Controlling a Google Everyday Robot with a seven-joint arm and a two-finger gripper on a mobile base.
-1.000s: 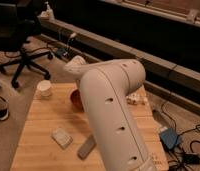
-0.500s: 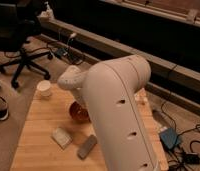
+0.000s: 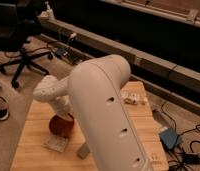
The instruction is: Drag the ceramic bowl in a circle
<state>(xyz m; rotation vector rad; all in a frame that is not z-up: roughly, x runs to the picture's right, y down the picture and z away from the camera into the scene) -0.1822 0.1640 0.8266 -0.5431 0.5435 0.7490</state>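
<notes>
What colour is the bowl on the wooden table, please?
The bowl is glossy red-orange, seen in the camera view; the pincer sits at its rim.

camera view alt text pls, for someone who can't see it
A large white robot arm fills the middle and reaches down to a wooden table, its gripper down at the red-orange ceramic bowl. A pale block and a grey strip lie just in front.
</notes>
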